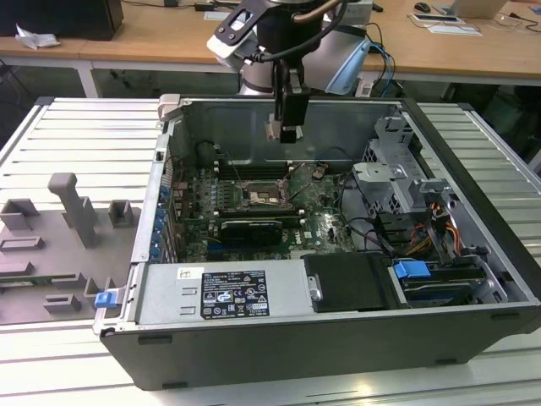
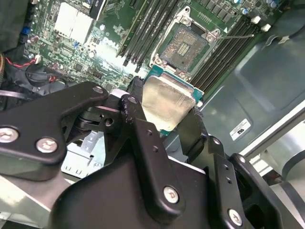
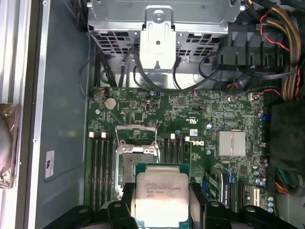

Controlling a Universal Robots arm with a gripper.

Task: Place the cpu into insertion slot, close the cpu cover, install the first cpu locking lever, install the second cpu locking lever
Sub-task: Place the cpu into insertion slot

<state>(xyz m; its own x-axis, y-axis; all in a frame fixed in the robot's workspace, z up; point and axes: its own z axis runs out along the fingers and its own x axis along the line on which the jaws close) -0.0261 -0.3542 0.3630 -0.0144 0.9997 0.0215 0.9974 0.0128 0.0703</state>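
**A:** Start at our side of the computer case (image 1: 338, 372). What's there?

**B:** The grey power supply box (image 1: 228, 292) runs along the near edge. Past it the black graphics card (image 1: 249, 228) lies across the motherboard (image 1: 321, 224). Just beyond that is the insertion slot (image 1: 258, 196), bare, with its dark centre showing.

**A:** And the cpu cover?

**B:** In the first wrist view the cpu cover (image 3: 137, 135) looks swung up off the socket on its far edge, so the opening is free.

**A:** The arm?

**B:** The gripper (image 1: 286, 131) hangs well above the board, over its far part. Its fingers are clamped on the cpu (image 2: 167, 102), one on each opposite edge, with the silvery face towards the wrist cameras. The chip is in the air, apart from the socket.

**A:** What worries you?

**B:** The hold is on thin edges only. If the chip sits tilted between the fingers, or slips, I'd guess it meets the socket corner-first and bends the contacts. If it comes down off-centre, it could land on the silver rim, or on the memory slots (image 3: 102, 162) just beside the socket. The raised cover is also near its path, and a knock could drop it shut over an empty slot.
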